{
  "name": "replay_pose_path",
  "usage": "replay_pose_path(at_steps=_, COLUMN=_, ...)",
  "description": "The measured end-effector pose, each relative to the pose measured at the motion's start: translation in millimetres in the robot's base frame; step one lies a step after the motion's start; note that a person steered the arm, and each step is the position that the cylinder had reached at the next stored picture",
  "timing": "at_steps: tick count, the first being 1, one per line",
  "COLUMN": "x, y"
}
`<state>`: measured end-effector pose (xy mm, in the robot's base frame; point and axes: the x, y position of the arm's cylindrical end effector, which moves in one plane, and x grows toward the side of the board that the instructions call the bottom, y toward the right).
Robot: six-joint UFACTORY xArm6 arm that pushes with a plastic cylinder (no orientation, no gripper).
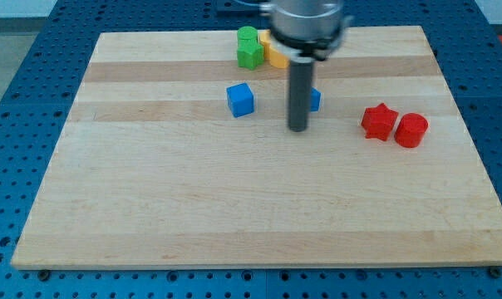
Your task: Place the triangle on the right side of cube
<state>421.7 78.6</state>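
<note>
A blue cube [241,100] sits on the wooden board [234,199] left of centre, near the view's top. A second blue block [314,100], likely the triangle, is mostly hidden behind my rod; its shape cannot be made out. My tip [297,129] rests on the board just in front of and slightly left of that block, about 70 px to the right of the cube. Whether the rod touches the hidden block I cannot tell.
Green blocks [249,47] and a yellow block [275,55] cluster at the view's top, partly under the arm. A red star [379,121] and a red cylinder [410,130] sit at the view's right. A blue pegboard [35,50] surrounds the board.
</note>
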Motion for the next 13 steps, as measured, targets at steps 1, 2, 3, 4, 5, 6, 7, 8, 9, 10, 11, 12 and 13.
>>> replay_pose_path(at_steps=1, x=-6, y=52)
replay_pose_path(at_steps=2, x=-17, y=66)
replay_pose_path(at_steps=3, x=-25, y=61)
replay_pose_path(at_steps=4, x=-41, y=41)
replay_pose_path(at_steps=5, x=-43, y=15)
replay_pose_path(at_steps=6, x=-43, y=-17)
replay_pose_path(at_steps=7, x=-43, y=-42)
replay_pose_path(at_steps=8, x=-43, y=-59)
replay_pose_path(at_steps=9, x=-44, y=-55)
replay_pose_path(at_steps=10, x=-56, y=-24)
replay_pose_path(at_steps=11, x=-83, y=0)
replay_pose_path(at_steps=12, x=-115, y=10)
replay_pose_path(at_steps=13, x=-140, y=18)
